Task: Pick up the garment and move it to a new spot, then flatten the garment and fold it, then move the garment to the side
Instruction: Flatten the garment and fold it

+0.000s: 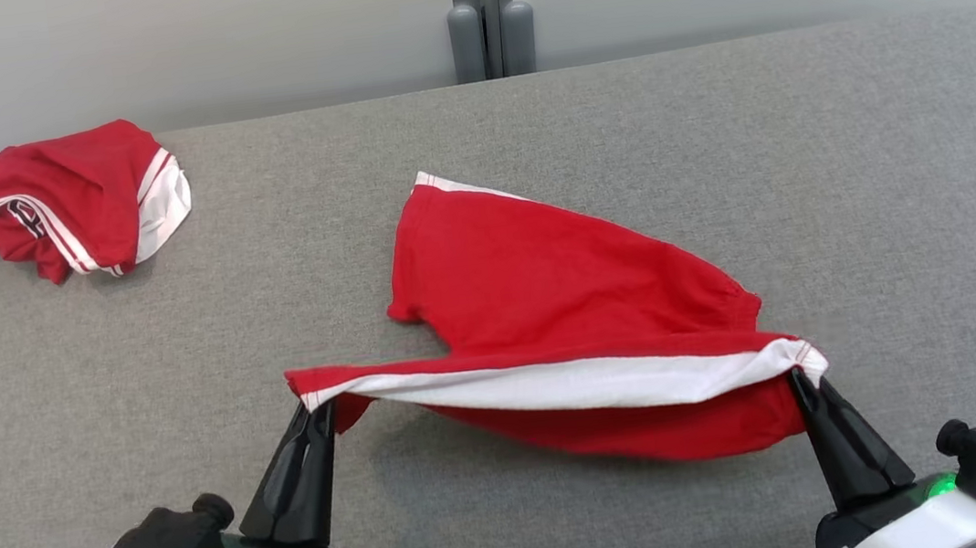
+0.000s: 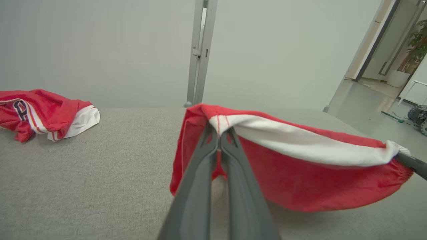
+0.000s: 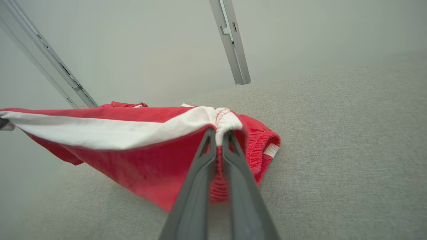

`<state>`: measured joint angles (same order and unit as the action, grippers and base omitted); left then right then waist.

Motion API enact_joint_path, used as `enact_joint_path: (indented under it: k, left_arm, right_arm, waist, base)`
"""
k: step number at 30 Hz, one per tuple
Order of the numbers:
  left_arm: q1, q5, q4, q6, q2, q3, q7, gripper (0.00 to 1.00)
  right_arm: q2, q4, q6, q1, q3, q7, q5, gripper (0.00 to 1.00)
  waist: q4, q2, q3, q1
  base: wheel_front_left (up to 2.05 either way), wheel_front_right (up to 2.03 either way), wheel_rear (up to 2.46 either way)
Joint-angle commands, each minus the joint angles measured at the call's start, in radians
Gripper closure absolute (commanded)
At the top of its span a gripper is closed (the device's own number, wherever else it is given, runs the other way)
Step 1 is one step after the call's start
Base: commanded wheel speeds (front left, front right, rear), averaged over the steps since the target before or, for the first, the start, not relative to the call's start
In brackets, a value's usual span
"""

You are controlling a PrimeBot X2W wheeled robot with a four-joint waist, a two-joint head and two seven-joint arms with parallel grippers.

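The garment (image 1: 546, 295) is a pair of red shorts with a white stripe along one edge, lying in the middle of the grey table. Its near striped edge is lifted and stretched between my two grippers, with red cloth sagging below it. My left gripper (image 1: 316, 410) is shut on the left corner of that edge, seen up close as the left gripper (image 2: 220, 132) pinching the garment (image 2: 300, 173). My right gripper (image 1: 799, 376) is shut on the right corner, where the right gripper (image 3: 218, 133) bites the bunched white hem of the garment (image 3: 133, 156).
A second red and white garment (image 1: 61, 198) lies crumpled at the table's far left corner, also the second garment (image 2: 43, 111). A grey post (image 1: 486, 12) stands behind the table's far edge. The grey table (image 1: 854, 177) stretches bare to the right.
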<state>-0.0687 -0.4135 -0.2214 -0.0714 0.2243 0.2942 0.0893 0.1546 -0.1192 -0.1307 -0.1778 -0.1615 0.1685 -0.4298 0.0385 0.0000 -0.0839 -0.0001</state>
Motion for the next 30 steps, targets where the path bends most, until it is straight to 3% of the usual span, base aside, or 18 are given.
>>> enact_joint_path:
  k: [1,6,13,21,30]
  left_arm:
    - [0.023,-0.011,0.035,-0.008,0.004,0.001,-0.008,1.00]
    - [0.128,-0.037,0.178,-0.034,0.012,0.026,-0.030,1.00]
    - [0.394,-0.042,0.406,-0.055,0.027,0.097,-0.053,1.00]
    - [0.668,-0.058,0.643,-0.059,0.038,0.146,-0.060,1.00]
    - [0.843,-0.077,0.842,-0.059,0.037,0.187,-0.044,1.00]
  right_arm:
    - [0.000,0.023,0.000,0.005,-0.002,0.001,-0.008,1.00]
    - [-0.013,0.115,0.000,0.063,-0.021,0.019,-0.029,1.00]
    - [-0.040,0.236,0.000,0.189,-0.024,0.049,-0.039,1.00]
    - [-0.079,0.340,0.000,0.341,-0.016,0.079,-0.027,1.00]
    - [-0.100,0.434,0.000,0.457,-0.061,0.096,-0.051,1.00]
  waist:
    - [-0.010,0.0000,-0.021,0.0001]
    - [-0.022,0.0000,-0.065,0.0001]
    - [-0.051,0.0000,-0.155,0.0001]
    - [-0.117,0.0000,-0.261,0.0001]
    - [-0.164,0.0000,-0.329,0.0001]
  base:
    - [0.00,0.00,0.00]
    - [0.00,0.00,0.00]
    - [0.00,0.00,0.00]
    - [0.00,0.00,0.00]
    - [0.00,0.00,0.00]
